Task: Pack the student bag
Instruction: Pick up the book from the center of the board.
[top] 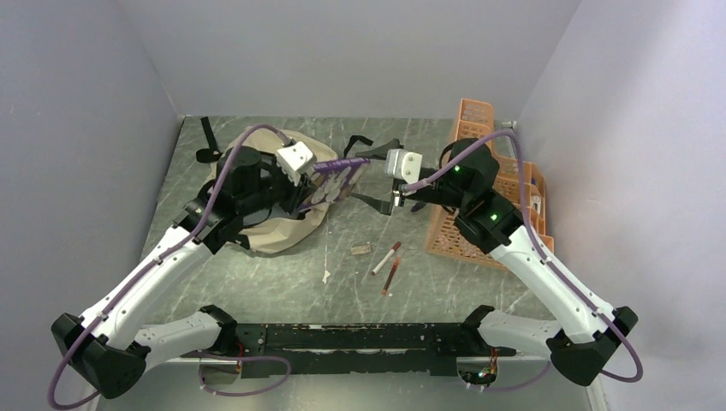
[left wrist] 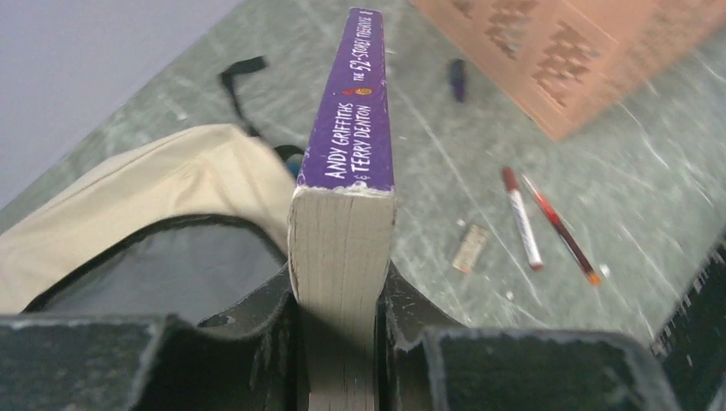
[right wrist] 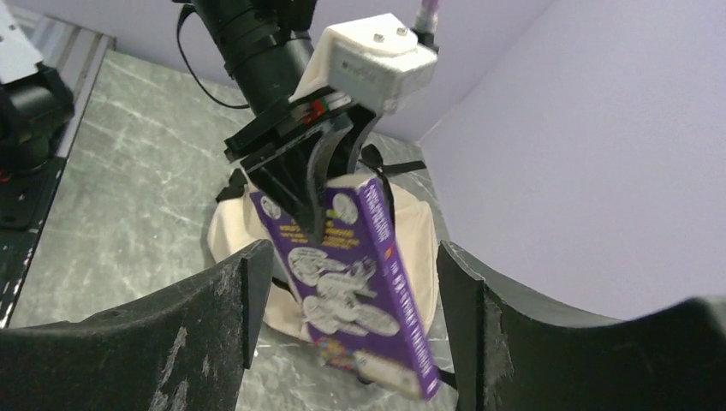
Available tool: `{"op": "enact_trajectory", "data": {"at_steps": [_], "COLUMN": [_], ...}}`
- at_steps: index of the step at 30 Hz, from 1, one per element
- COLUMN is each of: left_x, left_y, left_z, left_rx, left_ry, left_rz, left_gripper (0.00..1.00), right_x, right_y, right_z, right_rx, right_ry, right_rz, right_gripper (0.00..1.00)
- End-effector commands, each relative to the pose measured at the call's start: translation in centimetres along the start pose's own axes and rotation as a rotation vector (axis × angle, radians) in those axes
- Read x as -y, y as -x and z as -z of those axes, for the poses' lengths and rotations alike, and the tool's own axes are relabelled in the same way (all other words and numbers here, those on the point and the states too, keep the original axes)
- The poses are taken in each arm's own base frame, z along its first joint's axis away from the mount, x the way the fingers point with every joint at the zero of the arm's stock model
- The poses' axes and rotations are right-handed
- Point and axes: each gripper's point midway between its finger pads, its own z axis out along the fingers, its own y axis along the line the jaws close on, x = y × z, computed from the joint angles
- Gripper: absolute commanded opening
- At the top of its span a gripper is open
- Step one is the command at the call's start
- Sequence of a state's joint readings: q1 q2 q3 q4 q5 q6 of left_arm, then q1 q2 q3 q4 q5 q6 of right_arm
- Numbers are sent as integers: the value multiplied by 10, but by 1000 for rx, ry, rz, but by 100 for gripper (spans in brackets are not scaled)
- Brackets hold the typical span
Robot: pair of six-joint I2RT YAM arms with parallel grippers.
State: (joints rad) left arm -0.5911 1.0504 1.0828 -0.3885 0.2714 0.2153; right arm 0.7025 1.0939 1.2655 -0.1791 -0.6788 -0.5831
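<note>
The left tool (left wrist: 341, 287) is clamping the purple book (left wrist: 353, 111) by one end, long axis pointing straight ahead. The student bag (left wrist: 128, 197) is lying open just below-left of it. The right tool (top: 387, 167) is gaping open at the book's far end.

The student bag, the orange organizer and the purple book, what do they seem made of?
Student bag: woven fabric, matte beige; it slumps and creases softly. Orange organizer: probably rigid plastic, with regular perforated walls. Purple book: paper, page edges visible, under a slightly glossy card cover, worn white at its corners.
</note>
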Motion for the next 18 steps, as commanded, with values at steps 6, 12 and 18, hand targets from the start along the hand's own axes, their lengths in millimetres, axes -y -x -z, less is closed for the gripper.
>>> {"op": "enact_trajectory", "data": {"at_steps": [6,12,18], "left_x": [-106,-158,-170], "left_y": [56,32,19], "left_z": [38,111,179], "left_rx": [206,217,239], "left_ry": [559,1047,1355], "left_rz": [351,559,601], "left_gripper": [5,5,5], "right_x": [26,18,15], "right_y": [-27,-74,-140], "right_z": [-21,-44,-87], "right_rx": [44,-9,-214], "right_ry": [-203,-231,-313], "right_rz": [-232,-489,-626], "right_gripper": [72,69,65]}}
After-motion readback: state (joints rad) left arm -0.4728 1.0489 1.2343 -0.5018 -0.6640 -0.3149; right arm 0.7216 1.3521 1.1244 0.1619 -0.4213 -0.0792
